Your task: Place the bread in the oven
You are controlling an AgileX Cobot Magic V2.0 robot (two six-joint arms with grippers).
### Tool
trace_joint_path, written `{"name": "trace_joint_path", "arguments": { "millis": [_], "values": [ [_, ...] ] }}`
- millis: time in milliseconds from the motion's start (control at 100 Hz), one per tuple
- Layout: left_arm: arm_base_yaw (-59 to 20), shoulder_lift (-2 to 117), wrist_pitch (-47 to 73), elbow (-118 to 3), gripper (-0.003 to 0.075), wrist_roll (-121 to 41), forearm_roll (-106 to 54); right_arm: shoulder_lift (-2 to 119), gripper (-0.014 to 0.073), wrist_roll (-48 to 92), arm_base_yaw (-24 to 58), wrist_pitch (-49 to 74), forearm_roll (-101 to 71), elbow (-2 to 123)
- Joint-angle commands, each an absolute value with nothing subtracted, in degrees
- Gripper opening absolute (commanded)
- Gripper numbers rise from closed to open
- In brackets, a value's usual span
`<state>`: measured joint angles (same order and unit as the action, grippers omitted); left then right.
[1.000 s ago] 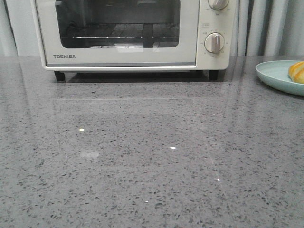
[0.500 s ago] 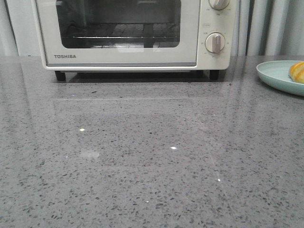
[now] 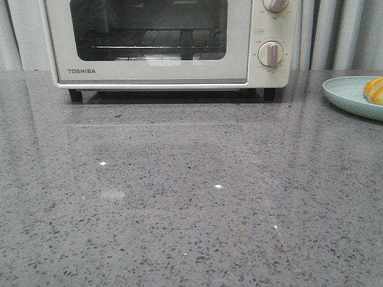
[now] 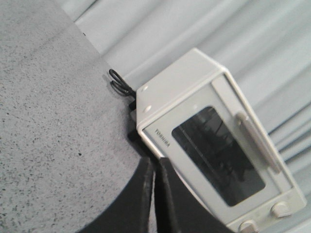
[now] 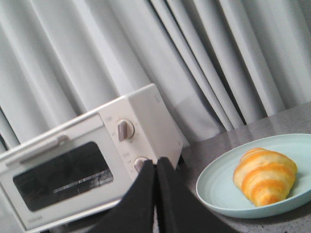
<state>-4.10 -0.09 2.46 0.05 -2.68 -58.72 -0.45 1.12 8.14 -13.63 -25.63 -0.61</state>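
Observation:
The cream-white TOSHIBA oven point(image 3: 161, 45) stands at the back of the table with its glass door shut; it also shows in the left wrist view point(image 4: 214, 145) and the right wrist view point(image 5: 82, 165). The bread point(image 5: 264, 175), golden-orange with cream stripes, lies on a pale blue plate point(image 5: 218, 194) to the right of the oven; only its edge point(image 3: 374, 89) shows at the front view's right border. My left gripper point(image 4: 154, 162) is shut and empty, off the oven's front left corner. My right gripper point(image 5: 156, 162) is shut and empty, apart from the bread. Neither gripper shows in the front view.
The grey speckled counter point(image 3: 179, 197) stretches in front of the oven. The plate point(image 3: 347, 92) sits at the right edge. Grey curtains point(image 5: 194, 58) hang behind. A black coiled cord point(image 4: 118, 82) lies by the oven's back left.
The front view has shifted very slightly; the oven and plate stay in place. No gripper enters the front view.

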Motion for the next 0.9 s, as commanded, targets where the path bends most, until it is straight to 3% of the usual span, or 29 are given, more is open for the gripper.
{"name": "trace_joint_path", "arguments": {
  "millis": [0, 170, 430, 660, 890],
  "values": [
    [-3.9, -1.6, 0.0, 1.0, -0.0022, -2.4, -61.9, -1.5, -0.0048, 1.3, 8.2, -18.7, -27.3, -2.0],
    [-4.8, 0.5, 10.2, -4.8, -0.0022, -6.5, -53.4, 0.0, -0.0048, 1.3, 8.1, -14.8, -34.9, 1.7],
    [-5.0, 20.7, 18.8, -24.0, -0.0022, -30.1, -49.1, 13.9, -0.0048, 1.3, 8.1, 8.9, -14.2, 17.5],
    [-10.2, 40.0, 20.0, -41.6, -0.0021, -39.3, -50.0, 25.2, -0.0048, 1.3, 8.1, 12.0, -9.7, 26.0],
    [-19.9, 55.6, 19.5, -54.7, -0.0022, -42.0, -50.0, 27.3, -0.0048, 1.3, 8.1, 12.6, -9.7, 26.3]
  ]
}}
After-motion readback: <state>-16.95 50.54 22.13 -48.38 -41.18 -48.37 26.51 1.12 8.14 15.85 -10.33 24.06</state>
